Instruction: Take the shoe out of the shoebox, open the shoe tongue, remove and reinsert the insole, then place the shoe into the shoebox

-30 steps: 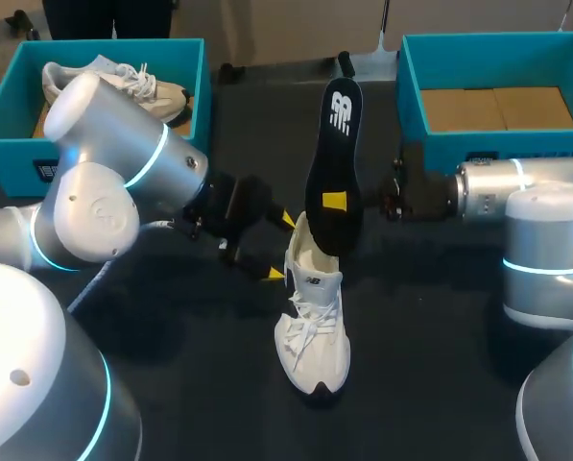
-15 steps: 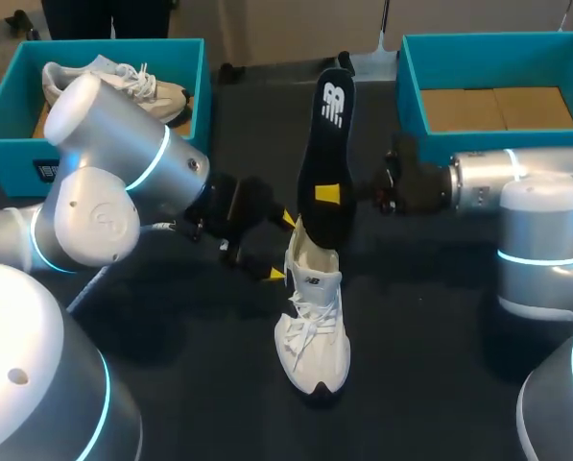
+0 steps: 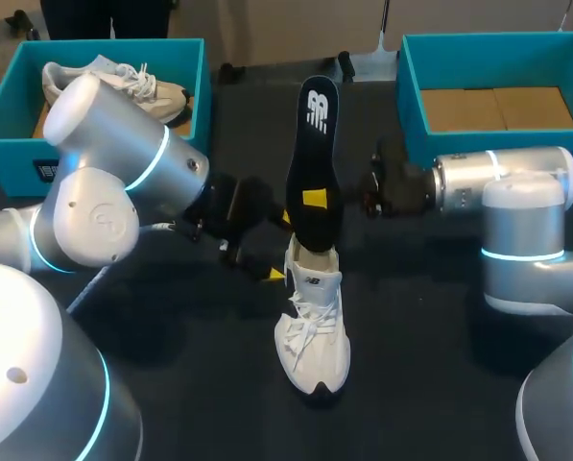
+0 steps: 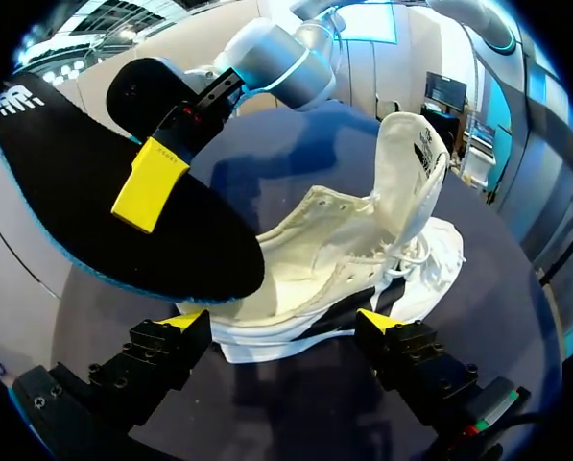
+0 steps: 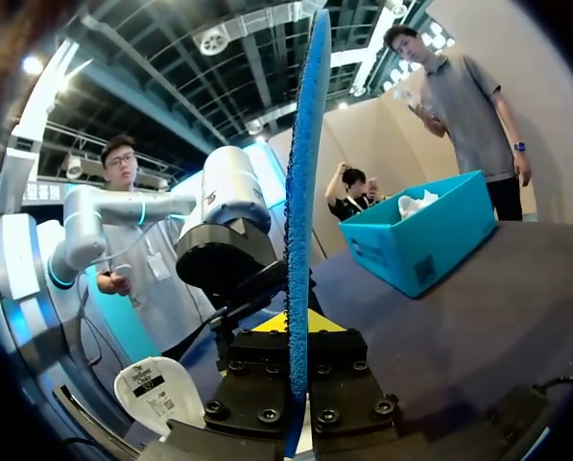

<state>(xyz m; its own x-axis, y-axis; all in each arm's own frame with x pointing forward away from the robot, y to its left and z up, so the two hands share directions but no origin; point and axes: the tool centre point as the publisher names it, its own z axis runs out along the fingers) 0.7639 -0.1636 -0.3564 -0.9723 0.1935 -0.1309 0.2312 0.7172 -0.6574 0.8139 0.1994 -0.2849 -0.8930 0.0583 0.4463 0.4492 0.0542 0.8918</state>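
The shoe (image 3: pixel 312 322) is white with white laces. It stands on its sole near the middle of the table (image 3: pixel 430 336), toe toward the near edge. In the left wrist view its tongue (image 4: pixel 411 163) is pulled up and stands clear of the open collar.

The insole (image 3: pixel 312 144) is black on top with a white logo near its upper end (the underside, seen edge-on from the right wrist, is blue). It slants over the heel, its upper end leaning away from the toe, its lower end at the collar. Whether that end is inside the shoe I cannot tell. The right gripper (image 3: pixel 314 199) is clamped on the insole below mid-length, one yellow tip flat on the black face.

The left gripper (image 3: pixel 276 248) has its fingers spread wide, the tips just beside the shoe's heel side.

A teal left shoebox (image 3: pixel 3 149) at the far left corner holds a second shoe (image 3: pixel 123 82). A teal right shoebox (image 3: pixel 408 96) sits at the far right corner.
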